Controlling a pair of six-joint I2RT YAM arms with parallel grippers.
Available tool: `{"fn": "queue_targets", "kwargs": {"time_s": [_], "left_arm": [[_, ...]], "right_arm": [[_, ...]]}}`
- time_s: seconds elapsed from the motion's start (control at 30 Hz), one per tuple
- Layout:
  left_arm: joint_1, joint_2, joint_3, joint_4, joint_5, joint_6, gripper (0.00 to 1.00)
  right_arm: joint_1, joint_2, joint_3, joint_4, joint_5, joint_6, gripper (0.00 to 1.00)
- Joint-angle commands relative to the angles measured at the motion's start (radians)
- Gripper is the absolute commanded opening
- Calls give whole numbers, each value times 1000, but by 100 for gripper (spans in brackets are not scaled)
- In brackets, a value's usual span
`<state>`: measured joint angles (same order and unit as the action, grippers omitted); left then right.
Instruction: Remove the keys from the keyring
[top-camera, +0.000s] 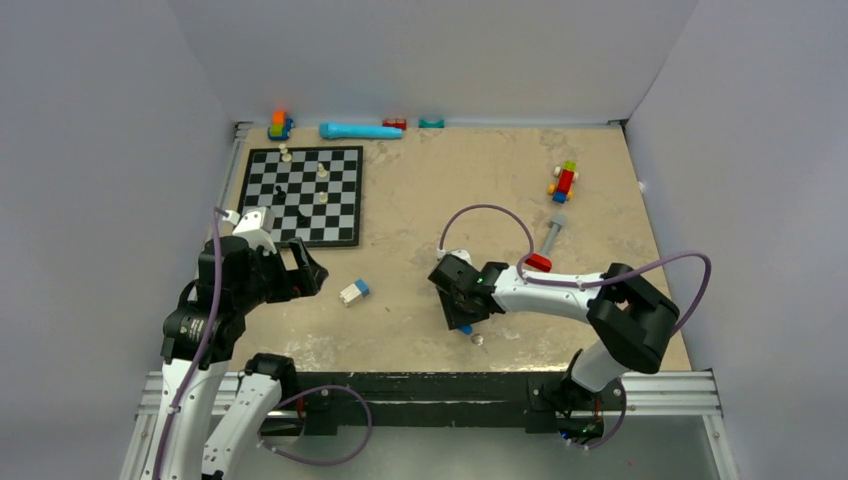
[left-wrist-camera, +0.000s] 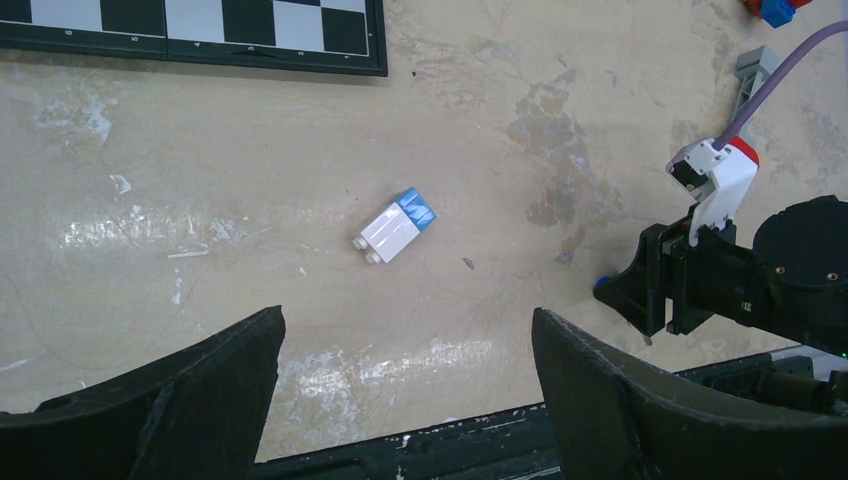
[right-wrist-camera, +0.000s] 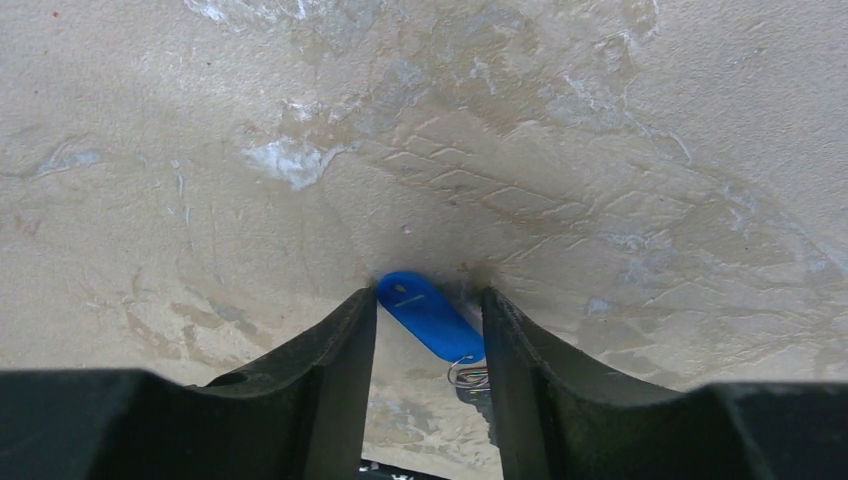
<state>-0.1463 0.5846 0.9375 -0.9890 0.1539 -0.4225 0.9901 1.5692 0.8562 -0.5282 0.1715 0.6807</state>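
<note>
Blue plastic shows between the right pincer's (right-wrist-camera: 428, 297) half-closed jaws. It is the tiny blue key (right-wrist-camera: 428, 315) tag, lying flat on the beige counter (right-wrist-camera: 600, 150), well to the right of the white-and-blue toy block (top-camera: 354, 291). Whether it's truly pinched, I cannot tell. Its thin wire keyring (right-wrist-camera: 468, 373) looks still threaded on, so nothing seems freed yet. Left of the block, the left pincer (left-wrist-camera: 407, 325) hangs wide open, empty.
</note>
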Motion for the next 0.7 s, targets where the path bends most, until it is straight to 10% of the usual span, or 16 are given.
{"fn": "queue_targets", "kwargs": {"time_s": [0.0, 0.37, 0.67], "left_arm": [[1, -3, -4, 30, 17, 26, 96], [1, 0, -3, 32, 19, 28, 96], [0, 0, -5, 31, 19, 28, 96]], "right_arm": [[20, 32, -33, -29, -28, -6, 44], [37, 83, 4, -36, -18, -12, 0], [38, 62, 66, -69, 7, -14, 0]]}}
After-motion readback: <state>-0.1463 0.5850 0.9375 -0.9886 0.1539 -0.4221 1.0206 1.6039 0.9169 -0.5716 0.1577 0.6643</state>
